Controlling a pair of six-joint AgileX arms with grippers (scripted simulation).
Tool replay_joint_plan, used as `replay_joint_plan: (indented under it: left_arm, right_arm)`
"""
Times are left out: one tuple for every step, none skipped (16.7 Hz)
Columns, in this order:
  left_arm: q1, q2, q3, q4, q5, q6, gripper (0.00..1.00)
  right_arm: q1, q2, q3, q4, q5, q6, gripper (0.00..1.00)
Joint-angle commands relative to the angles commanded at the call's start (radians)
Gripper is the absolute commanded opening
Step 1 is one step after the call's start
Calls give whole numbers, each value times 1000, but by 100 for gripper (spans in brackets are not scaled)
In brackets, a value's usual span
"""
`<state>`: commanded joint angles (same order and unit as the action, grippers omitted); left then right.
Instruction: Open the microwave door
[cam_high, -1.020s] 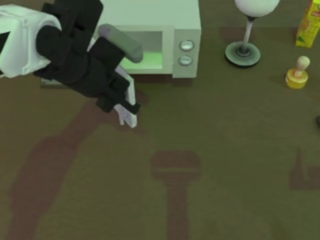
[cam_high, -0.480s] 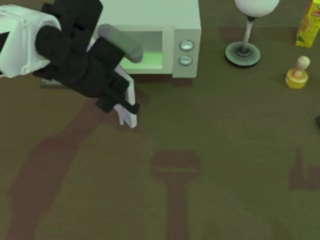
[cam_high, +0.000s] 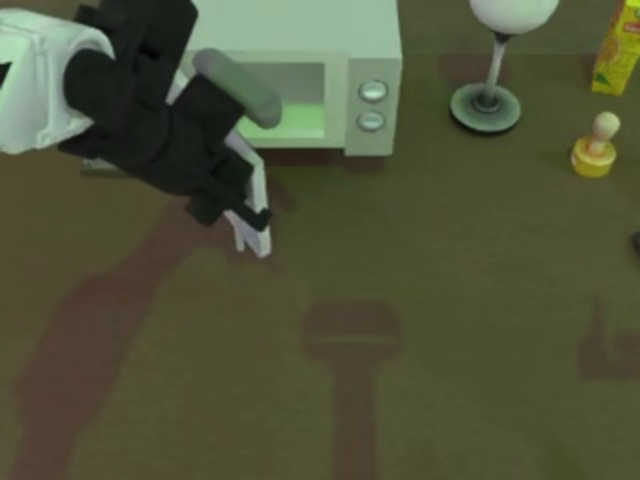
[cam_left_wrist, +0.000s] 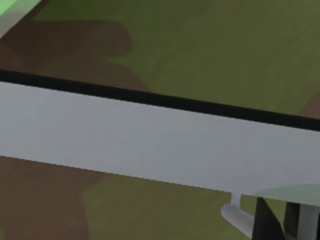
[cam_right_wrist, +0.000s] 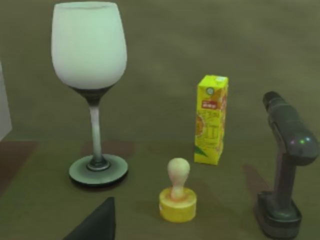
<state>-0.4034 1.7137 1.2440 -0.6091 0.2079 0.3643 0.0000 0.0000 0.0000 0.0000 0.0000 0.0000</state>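
Nearest in the top view is bare surface (cam_high: 450, 330), crossed by arm shadows. At about ten o'clock from its middle, the left gripper (cam_high: 245, 215) sits at the free edge of the microwave door (cam_high: 258, 205), which stands swung out from the oven toward the viewer, seen edge-on as a pale upright strip. The gripper appears to be closed on that outer edge near the handle, though the arm's dark body hides the fingers' exact hold. In the left wrist view the door (cam_left_wrist: 150, 140) fills the frame as a long pale band with a dark rim.

The relation that matters: the door's long axis runs from the gripper back toward twelve o'clock, to a hinge at the cavity's left side, so any further opening is, I judge, an arc sweeping toward nine o'clock. The left arm is plainly the nearer one.

Beyond, the microwave (cam_high: 340, 40) sits at eleven to twelve o'clock, cavity exposed. The right gripper is out of the top view; only a dark tip (cam_right_wrist: 97, 222) shows in its wrist view, and I cannot tell its state.
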Motion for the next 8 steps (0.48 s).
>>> replay_joint_plan:
  left_arm:
    - [9, -2, -4, -6, 10, 21, 0]
    - [18, -4, -10, -14, 20, 44, 0]
    - [28, -6, -16, -22, 31, 70, 0]
    - [38, -9, -21, -29, 42, 94, 0]
    - [47, -13, -25, -34, 52, 116, 0]
    - [55, -20, -26, -36, 62, 134, 0]
    - [60, -25, -26, -36, 68, 145, 0]
    - [63, -28, -26, -36, 71, 149, 0]
  right_arm:
    - [0, 0, 0, 0, 0, 0, 100]
    - [0, 0, 0, 0, 0, 0, 100]
    - [0, 0, 0, 0, 0, 0, 100]
    - [0, 0, 0, 0, 0, 0, 100]
    - [0, 0, 0, 0, 0, 0, 100]
    - [0, 0, 0, 0, 0, 0, 100]
    - [0, 0, 0, 0, 0, 0, 100]
    - [0, 0, 0, 0, 0, 0, 100]
